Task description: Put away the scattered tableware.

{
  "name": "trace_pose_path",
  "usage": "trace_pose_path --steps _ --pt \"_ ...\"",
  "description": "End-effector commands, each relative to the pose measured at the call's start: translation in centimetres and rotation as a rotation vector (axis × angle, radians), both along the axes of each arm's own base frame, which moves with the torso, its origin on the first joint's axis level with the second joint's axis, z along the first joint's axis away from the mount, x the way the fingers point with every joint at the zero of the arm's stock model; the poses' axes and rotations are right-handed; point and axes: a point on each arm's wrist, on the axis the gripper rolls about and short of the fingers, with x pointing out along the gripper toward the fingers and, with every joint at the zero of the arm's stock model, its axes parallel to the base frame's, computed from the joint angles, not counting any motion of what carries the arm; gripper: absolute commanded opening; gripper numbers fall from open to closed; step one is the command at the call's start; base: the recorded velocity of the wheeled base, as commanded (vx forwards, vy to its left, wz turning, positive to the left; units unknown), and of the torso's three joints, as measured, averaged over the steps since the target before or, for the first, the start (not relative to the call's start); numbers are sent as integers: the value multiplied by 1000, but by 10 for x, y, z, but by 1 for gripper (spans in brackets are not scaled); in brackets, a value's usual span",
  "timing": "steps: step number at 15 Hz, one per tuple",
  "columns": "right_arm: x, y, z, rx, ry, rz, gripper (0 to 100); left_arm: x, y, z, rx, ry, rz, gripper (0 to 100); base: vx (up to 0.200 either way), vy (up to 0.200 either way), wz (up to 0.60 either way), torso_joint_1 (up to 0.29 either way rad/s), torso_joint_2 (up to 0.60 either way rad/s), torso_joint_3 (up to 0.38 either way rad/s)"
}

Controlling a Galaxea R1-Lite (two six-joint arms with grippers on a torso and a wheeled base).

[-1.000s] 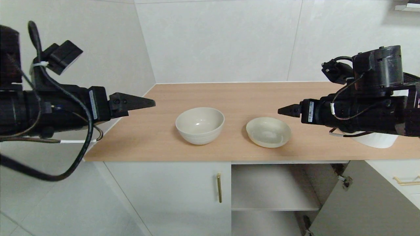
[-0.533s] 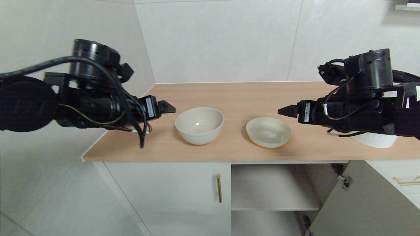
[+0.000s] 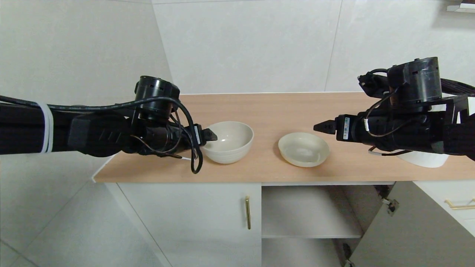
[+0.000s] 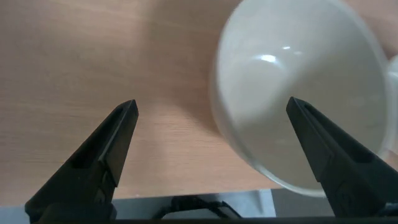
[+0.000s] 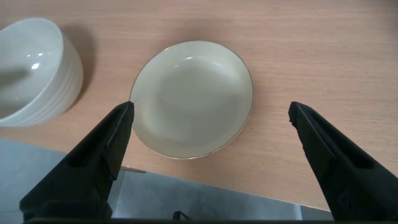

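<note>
Advanced to the deep cream ceramic bowl (image 3: 230, 144), left gripper (image 3: 212, 135) gapes wide; straddle the rim nearest it squarely before clamping.

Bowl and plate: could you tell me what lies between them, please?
Bare countertop separates the bowl and the plate, seen in the head view.

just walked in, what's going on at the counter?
The left gripper is open at the deep bowl on the wooden counter, its fingers either side of the bowl's rim. The right gripper is open and aimed at the shallow dish beside it, clear of it. Neither holds anything. The cabinet below stands open.
</note>
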Motion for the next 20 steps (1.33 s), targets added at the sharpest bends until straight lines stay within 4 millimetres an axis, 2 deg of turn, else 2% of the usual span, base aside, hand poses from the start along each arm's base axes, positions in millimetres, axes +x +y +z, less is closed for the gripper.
trace_pose_path --steps 1,3,4,9,11,14,15,18,20 --pt "0 0 0 -1 1 0 100 6 -2 -11 10 26 2 100 0 0 0 0 0 0" --pt "0 0 1 1 -3 0 100 7 -3 -10 8 23 1 100 0 0 0 0 0 0" --pt "-1 0 1 3 -4 0 100 7 -3 -10 7 24 0 0 0 0 0 0 0 0" --pt "-1 0 2 3 -7 -2 100 7 -3 -1 -19 -51 7 0 0 0 0 0 0 0" --pt "-1 0 2 1 -8 -8 100 1 -1 10 -44 -76 26 0 0 0 0 0 0 0" --pt "3 1 -2 -12 -1 -24 100 -24 2 35 -83 -148 2 0 0 0 0 0 0 0" --pt "4 1 -4 -17 4 -25 100 -26 3 36 -87 -168 -1 0 0 0 0 0 0 0" --pt "20 6 -23 -57 42 -71 100 -24 2 32 -89 -183 -3 0 0 0 0 0 0 0" --pt "42 8 -41 -85 41 -145 100 -25 3 34 -90 -187 -3 0 0 0 0 0 0 0"
